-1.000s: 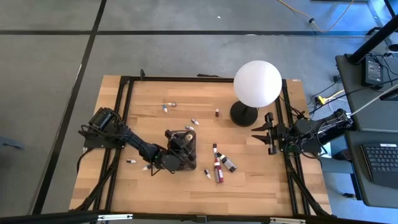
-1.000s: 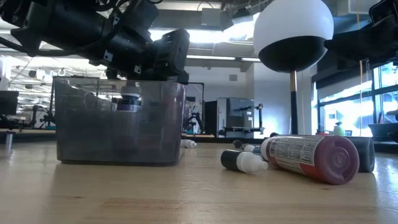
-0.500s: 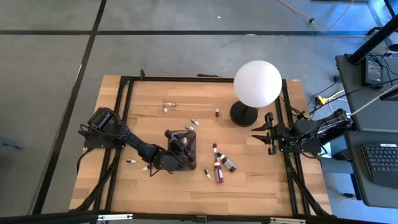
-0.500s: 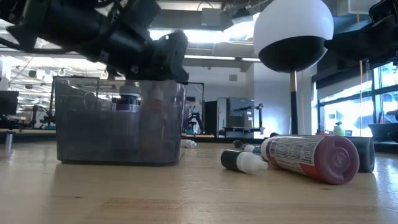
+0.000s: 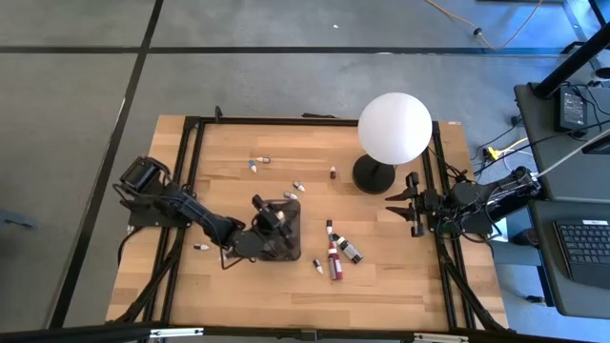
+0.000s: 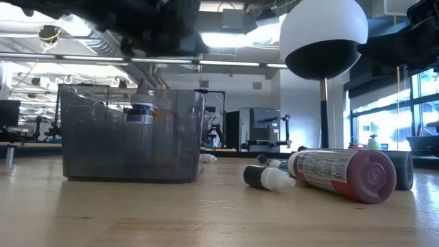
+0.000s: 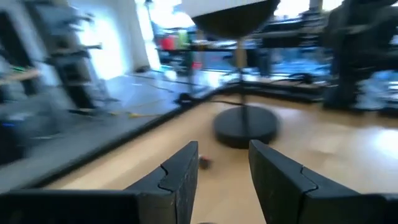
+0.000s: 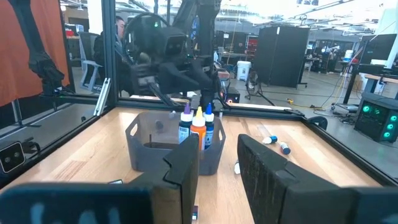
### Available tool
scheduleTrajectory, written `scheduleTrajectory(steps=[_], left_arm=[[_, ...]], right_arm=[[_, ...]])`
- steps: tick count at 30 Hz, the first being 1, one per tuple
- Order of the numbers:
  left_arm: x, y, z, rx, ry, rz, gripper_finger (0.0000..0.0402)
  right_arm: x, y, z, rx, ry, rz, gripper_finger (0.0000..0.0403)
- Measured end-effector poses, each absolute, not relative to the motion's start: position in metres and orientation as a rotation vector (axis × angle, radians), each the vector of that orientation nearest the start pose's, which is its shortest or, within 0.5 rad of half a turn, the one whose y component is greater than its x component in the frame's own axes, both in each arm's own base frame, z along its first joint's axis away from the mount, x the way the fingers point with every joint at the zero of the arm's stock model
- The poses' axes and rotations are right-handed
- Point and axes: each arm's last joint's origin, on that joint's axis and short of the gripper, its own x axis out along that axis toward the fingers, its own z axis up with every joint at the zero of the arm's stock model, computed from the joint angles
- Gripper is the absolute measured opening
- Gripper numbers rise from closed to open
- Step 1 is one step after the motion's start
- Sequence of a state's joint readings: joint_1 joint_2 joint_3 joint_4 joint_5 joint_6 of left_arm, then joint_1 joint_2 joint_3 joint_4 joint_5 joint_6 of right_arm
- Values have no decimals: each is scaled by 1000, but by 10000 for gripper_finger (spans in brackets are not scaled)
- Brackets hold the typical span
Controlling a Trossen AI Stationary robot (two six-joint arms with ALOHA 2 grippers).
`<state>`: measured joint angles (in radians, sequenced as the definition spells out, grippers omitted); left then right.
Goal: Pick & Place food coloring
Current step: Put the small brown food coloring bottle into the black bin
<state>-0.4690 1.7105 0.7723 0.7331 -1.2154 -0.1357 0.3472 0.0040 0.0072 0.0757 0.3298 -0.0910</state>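
The food coloring bottles are partly in the dark grey tray (image 5: 286,240) and partly loose on the table. Three bottles (image 8: 198,127) stand upright in the tray; the low view shows one with a purple label (image 6: 142,111). A large red bottle (image 5: 333,259) and a dark one (image 5: 349,251) lie on their sides to the tray's right. Small ones (image 5: 298,186) lie scattered behind it. My left gripper (image 5: 270,215) (image 7: 224,150) hovers open above the tray, holding nothing. My right gripper (image 5: 392,210) (image 8: 217,152) waits open at the right edge.
A white globe lamp (image 5: 394,128) on a black base (image 5: 373,174) stands at the back right, close to my right gripper. Two small bottles (image 5: 212,251) lie left of the tray under my left arm. A black frame (image 5: 191,191) runs along the table's edges.
My left gripper has risen straight up from just above the tray's rim, and in the low view it now sits at the picture's top. The bottles in the tray have stayed upright.
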Motion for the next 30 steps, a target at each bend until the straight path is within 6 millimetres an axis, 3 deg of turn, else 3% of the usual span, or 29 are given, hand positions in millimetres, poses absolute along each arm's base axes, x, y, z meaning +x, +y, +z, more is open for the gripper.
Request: scheduleTrajectory(steps=[5, 17, 26, 30], left_arm=[[312, -121, 187, -92, 109, 466, 135], [316, -121, 186, -126, 166, 240, 138], [281, -124, 223, -145, 238, 259, 135], [263, -119, 226, -173, 355, 290, 138]], right_arm=[[93, 24, 173, -65, -75, 14, 114], [93, 24, 173, -63, -75, 14, 114], [93, 24, 173, -61, -75, 14, 114], [93, 24, 174, -71, -82, 13, 114]])
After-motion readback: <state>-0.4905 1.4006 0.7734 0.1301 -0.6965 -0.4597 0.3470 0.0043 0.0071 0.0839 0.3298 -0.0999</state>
